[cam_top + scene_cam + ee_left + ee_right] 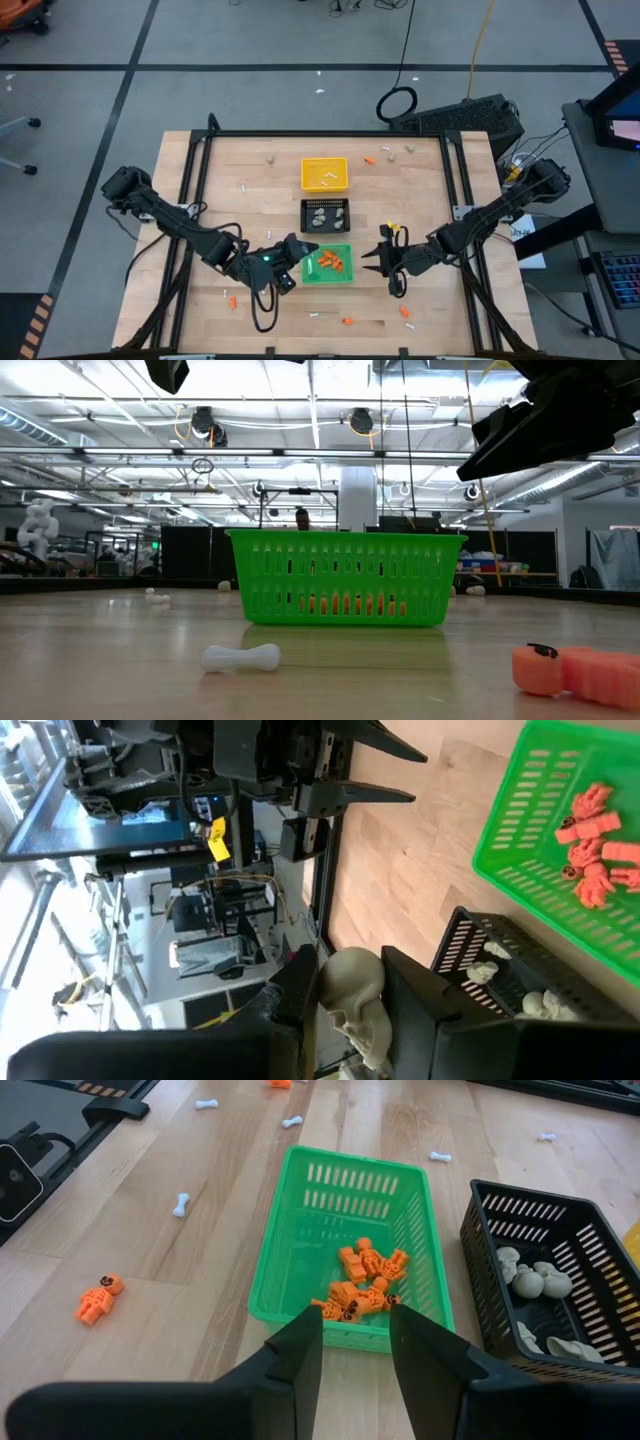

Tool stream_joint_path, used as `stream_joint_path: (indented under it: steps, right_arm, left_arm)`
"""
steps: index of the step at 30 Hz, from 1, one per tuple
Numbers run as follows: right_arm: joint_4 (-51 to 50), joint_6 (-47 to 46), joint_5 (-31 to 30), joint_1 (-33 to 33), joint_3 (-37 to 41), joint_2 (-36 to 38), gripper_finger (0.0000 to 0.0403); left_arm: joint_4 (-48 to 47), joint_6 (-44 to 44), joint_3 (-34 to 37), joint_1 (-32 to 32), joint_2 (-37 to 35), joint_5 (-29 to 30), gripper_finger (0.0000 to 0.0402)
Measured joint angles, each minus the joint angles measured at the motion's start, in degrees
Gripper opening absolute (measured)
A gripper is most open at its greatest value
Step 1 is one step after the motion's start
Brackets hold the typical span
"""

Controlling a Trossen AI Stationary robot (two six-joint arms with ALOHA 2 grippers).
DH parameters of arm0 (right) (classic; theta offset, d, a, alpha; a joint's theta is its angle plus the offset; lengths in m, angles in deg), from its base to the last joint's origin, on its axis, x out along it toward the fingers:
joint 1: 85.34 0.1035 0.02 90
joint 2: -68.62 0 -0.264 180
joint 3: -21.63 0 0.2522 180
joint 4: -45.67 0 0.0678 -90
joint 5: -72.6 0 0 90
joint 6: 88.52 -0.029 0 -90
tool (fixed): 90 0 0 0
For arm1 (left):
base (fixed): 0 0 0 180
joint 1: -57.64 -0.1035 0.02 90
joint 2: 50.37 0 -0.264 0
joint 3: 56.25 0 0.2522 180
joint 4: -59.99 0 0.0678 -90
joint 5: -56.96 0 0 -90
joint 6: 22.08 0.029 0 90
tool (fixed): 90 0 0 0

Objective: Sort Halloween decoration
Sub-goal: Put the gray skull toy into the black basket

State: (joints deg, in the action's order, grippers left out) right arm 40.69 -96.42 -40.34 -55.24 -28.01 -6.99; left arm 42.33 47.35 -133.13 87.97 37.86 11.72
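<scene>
Left wrist view shows the left gripper [352, 1005] clamped on a beige-grey skull [352, 992], at the frame's bottom centre, beside the black tray [470, 942]. My advice: carry it fully over that tray's wall before releasing, low, so it doesn't bounce. Its long axis runs between the fingers, crown toward upper frame. The right gripper [352, 1342] hangs empty, parted, before the green tray [300, 1245].

**No readable text**

No word, label, brand, number or sign can be read in any view — not on the counter [270, 190], not on the trays, not in the room behind — and the yellow tag [216, 838] shows no legible marking.
</scene>
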Motion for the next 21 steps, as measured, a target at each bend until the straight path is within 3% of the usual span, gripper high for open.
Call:
stream_joint_path:
  steps: [8, 16, 21]
  right_arm:
    - [0.0, 0.8, -0.1, 0.0, 0.0, 0.0, 0.0105]
    - [-0.4, 4.8, -5.8, 0.7, 0.0, 0.0, 0.0105]
    - [-0.7, 7.4, -7.5, 0.8, 0.0, 0.0, 0.0105]
  left_arm:
    - [0.0, -11.7, 0.0, -3.1, 0.0, -4.1, 0.008]
    - [0.0, -25.3, 0.0, -8.2, 0.0, -4.7, 0.008]
    - [1.0, -31.5, 0.0, -12.0, 0.0, -9.4, 0.008]
